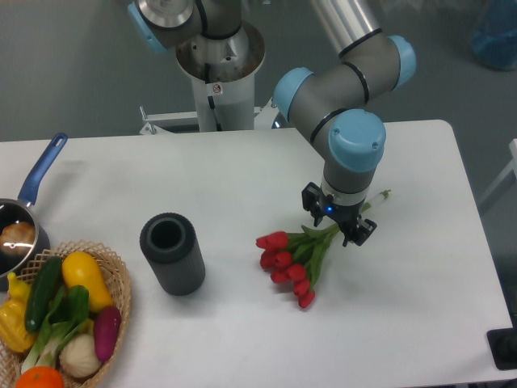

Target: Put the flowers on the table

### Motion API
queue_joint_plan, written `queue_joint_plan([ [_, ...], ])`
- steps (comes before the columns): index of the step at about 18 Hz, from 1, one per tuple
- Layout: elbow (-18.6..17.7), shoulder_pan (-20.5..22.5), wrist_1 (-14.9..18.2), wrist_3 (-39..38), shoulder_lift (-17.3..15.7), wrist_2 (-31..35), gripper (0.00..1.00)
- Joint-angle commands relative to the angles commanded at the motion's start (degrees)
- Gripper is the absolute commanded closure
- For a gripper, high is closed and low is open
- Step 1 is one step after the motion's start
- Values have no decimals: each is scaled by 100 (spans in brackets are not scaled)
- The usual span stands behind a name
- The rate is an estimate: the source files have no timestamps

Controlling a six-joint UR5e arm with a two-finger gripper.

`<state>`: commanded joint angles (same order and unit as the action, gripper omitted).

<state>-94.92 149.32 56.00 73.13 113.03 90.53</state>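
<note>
The flowers [291,263], a bunch of red tulips with green stems, lie on the white table [242,178] right of centre. The blooms point to the lower left and the stem ends stick out to the upper right. My gripper [336,225] points straight down over the stems, just above the table. Its two black fingers [359,232] stand apart on either side of the stems and do not pinch them. The part of the stems under the gripper is hidden.
A dark grey cylindrical vase [172,253] stands upright left of the flowers. A wicker basket [121,303] of vegetables sits at the front left corner. A blue-handled pan [20,222] is at the left edge. The robot base [218,73] stands behind the table.
</note>
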Motion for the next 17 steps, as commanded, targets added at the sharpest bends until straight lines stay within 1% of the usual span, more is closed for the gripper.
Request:
queue_joint_plan([
  [3, -44, 263, -273, 18, -44, -26, 0],
  [4, -44, 325, -309, 9, -61, -18, 0],
  [8, -53, 562, -326, 44, -105, -35, 0],
  [10, -35, 624, -327, 62, -184, -61, 0],
  [14, 105, 782, -327, 88, -219, -219, 0],
  [17, 281, 800, -318, 281, -211, -220, 0],
])
